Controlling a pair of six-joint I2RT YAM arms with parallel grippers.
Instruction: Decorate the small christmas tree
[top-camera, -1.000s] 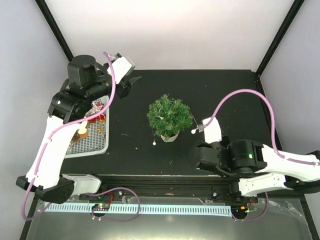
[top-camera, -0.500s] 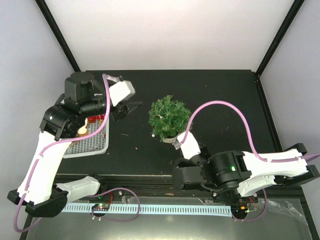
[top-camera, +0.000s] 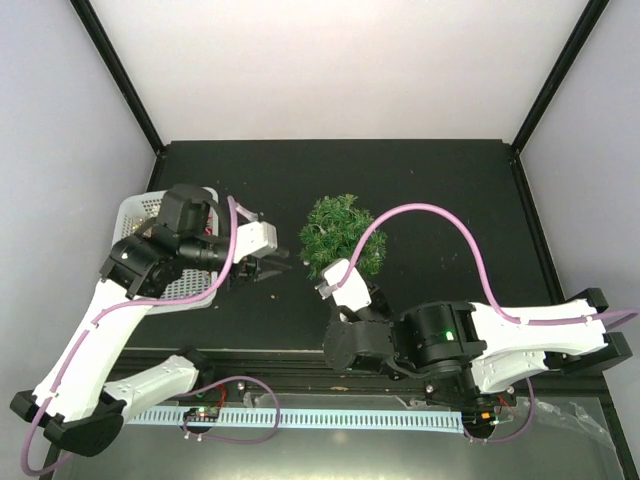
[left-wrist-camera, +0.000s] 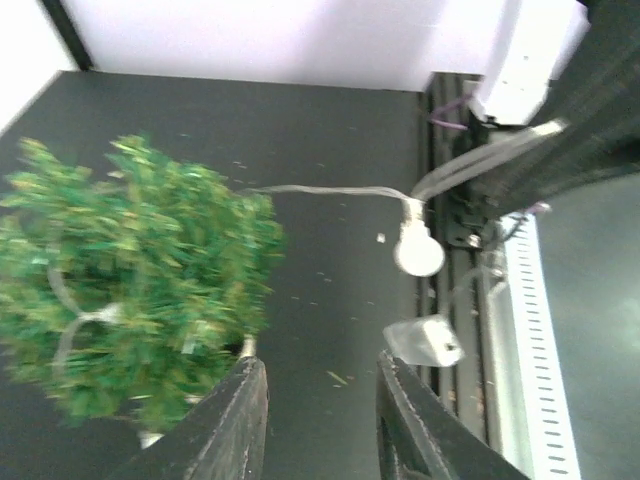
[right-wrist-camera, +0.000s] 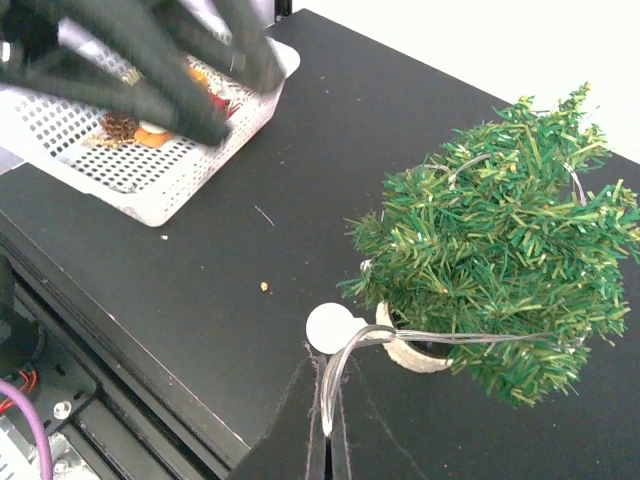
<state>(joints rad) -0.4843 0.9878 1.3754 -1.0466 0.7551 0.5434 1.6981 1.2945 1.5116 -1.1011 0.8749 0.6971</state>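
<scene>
The small christmas tree (top-camera: 342, 238) stands mid-table in its cream pot (right-wrist-camera: 415, 355), with a clear wire (right-wrist-camera: 450, 338) looped through its branches. My right gripper (right-wrist-camera: 327, 375) sits at the tree's near-left side, shut on a bend of that wire, and a white disc (right-wrist-camera: 335, 328) hangs on the wire just past the fingertips. In the top view the right gripper (top-camera: 338, 285) is mostly hidden under its wrist. My left gripper (top-camera: 280, 268) hovers just left of the tree (left-wrist-camera: 120, 290). It is open (left-wrist-camera: 320, 400) with only bare table between its fingers.
A white perforated basket (top-camera: 135, 210) holding ornaments sits at the table's left side, partly under the left arm; it also shows in the right wrist view as the basket (right-wrist-camera: 180, 205). Crumbs and loose needles dot the black table. The frame rail runs along the near edge.
The left arm swung from behind and left of the tree to beside it, its jaws narrowing. The right arm swept from the tree's right around to its near-left, drawing the wire along.
</scene>
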